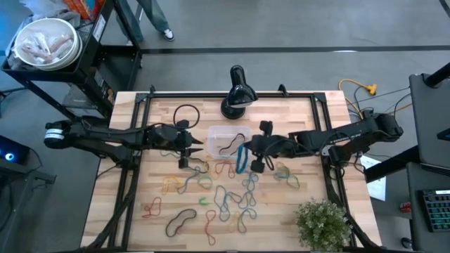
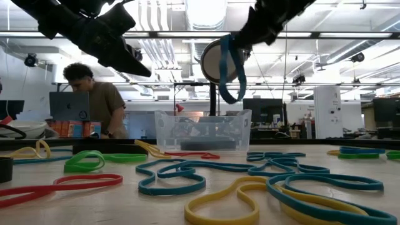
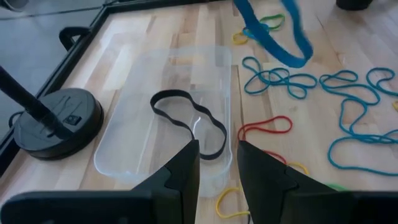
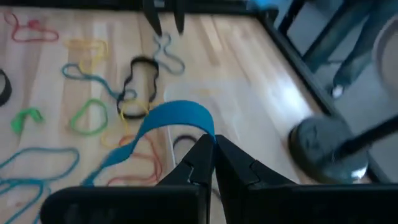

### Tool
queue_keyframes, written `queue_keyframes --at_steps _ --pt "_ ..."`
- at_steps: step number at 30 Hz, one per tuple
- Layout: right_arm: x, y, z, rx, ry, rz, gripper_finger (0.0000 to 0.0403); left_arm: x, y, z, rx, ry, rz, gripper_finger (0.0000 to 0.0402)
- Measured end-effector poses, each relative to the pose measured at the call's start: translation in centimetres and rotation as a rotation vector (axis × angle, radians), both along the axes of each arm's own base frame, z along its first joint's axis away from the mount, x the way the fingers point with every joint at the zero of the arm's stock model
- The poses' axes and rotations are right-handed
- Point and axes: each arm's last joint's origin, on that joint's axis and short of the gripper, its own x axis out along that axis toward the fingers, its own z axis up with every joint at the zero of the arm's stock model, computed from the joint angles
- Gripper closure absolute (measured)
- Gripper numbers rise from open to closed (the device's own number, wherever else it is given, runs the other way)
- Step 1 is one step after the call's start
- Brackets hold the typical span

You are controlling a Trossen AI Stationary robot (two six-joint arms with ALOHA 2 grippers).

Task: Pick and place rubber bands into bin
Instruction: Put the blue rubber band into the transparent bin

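Blue rubber band (image 2: 230,69) hangs pinched in right gripper (image 4: 213,144); left gripper (image 3: 217,163) parted, empty.

Blue rubber band (image 2: 232,70), clear bin (image 2: 202,130)

No readable text, label, brand or number in any view. Orange packaging at the high view's top edge and boxes on the far desk in the low view carry print, but too small to make out.
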Motion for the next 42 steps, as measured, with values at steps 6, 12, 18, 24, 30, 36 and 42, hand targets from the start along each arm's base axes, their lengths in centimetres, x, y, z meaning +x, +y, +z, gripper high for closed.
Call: queue_keyframes --at_steps 6,12,18,24,30,36,42 --pt "0.8 0.0 0.8 -0.09 -0.094 0.017 0.0395 0.1 0.0 0.1 0.001 -0.013 0.0 0.0309" --pt "2.0 0.0 -0.3 -0.147 -0.088 -0.036 0.0395 0.1 0.0 0.1 0.0 -0.013 0.0 0.0309" --pt "3.6 0.1 -2.9 -0.157 -0.03 -0.034 0.0394 0.1 0.0 0.1 0.0 -0.013 0.0 0.0309" --pt "4.9 -0.3 -4.8 -0.23 0.029 -0.103 0.0394 0.1 0.0 0.1 -0.001 -0.014 0.001 0.0309" --pt "6.2 -0.2 -3.8 -0.31 0.026 -0.128 0.0394 0.1 0.0 0.1 -0.002 -0.013 0.001 0.0309" --pt "6.9 -0.5 -2.6 -0.354 0.024 -0.115 0.0394 0.1 0.0 0.1 -0.002 -0.013 0.001 0.0309" --pt "6.4 -1.8 -4.3 -0.333 0.068 -0.158 0.0394 0.1 0.0 0.1 -0.002 -0.013 0.001 0.0309"
